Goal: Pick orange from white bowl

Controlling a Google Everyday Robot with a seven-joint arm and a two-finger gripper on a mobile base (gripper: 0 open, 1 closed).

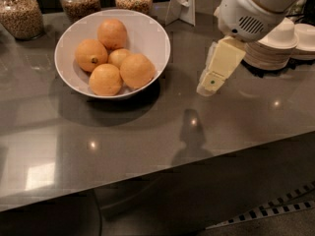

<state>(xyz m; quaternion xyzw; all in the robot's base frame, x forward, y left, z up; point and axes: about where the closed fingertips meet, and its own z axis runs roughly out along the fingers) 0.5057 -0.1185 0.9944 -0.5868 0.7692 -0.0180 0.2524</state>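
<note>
Orange [137,70] in white bowl [150,33], claw [210,85] beside

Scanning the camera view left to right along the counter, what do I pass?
Grain jar → white bowl → gripper, hovering over the counter right of the bowl → stack of white plates.

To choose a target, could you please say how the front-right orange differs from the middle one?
The front-right orange is larger and darker than the middle orange, and exposed where that one is partly hidden. Both lie in the white bowl; the gripper hovers beside it.
</note>
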